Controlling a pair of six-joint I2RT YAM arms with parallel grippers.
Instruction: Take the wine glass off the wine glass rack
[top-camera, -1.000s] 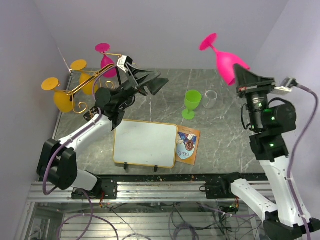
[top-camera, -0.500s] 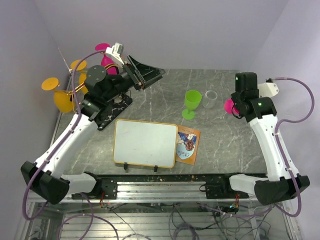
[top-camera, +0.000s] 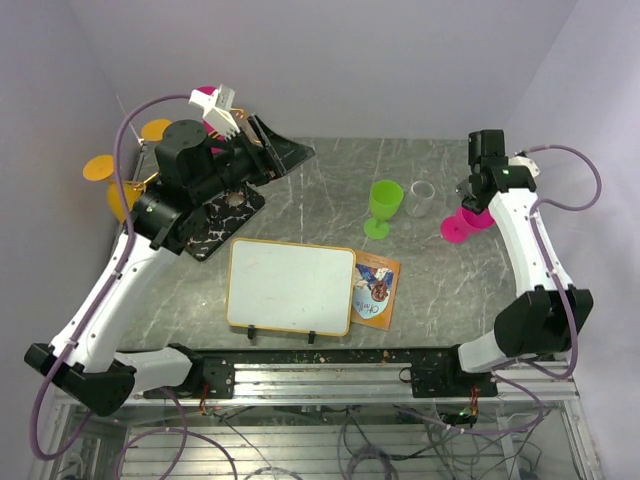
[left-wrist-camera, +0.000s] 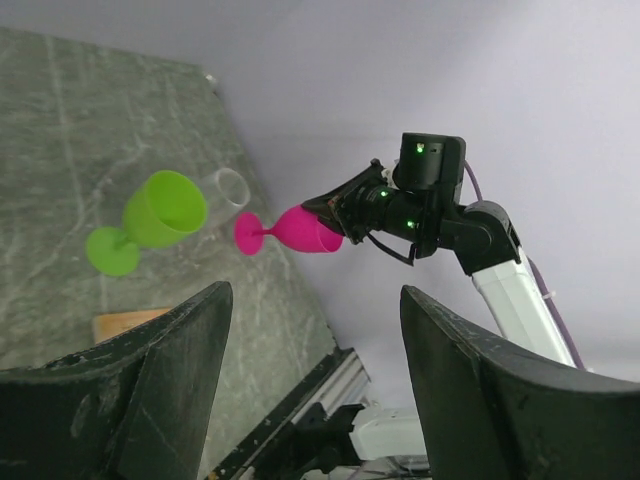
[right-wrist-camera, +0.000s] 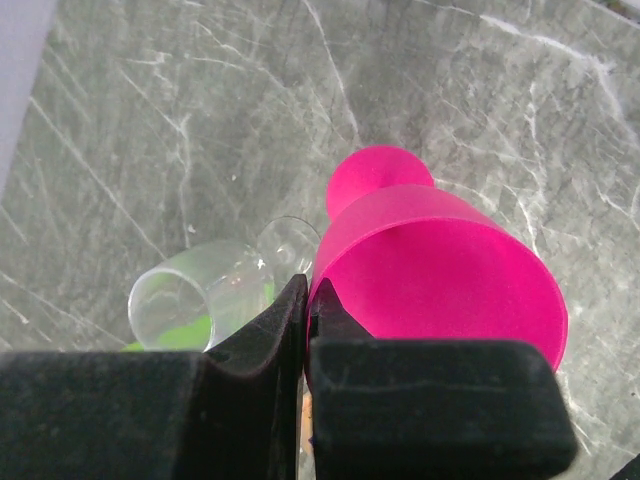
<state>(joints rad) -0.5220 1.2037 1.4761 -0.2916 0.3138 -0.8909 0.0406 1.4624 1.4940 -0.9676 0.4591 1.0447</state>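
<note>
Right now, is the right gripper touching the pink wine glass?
Touching. Right wrist view: the right gripper is shut on the rim of the pink wine glass, no gap visible.

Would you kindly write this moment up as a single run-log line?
right fingers: shut on pink glass rim, foot down beside clear glass | left fingers: open, empty, by rack | rack: orange glasses hanging

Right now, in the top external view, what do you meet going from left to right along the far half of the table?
wine glass rack → green wine glass → clear glass → pink wine glass
</note>
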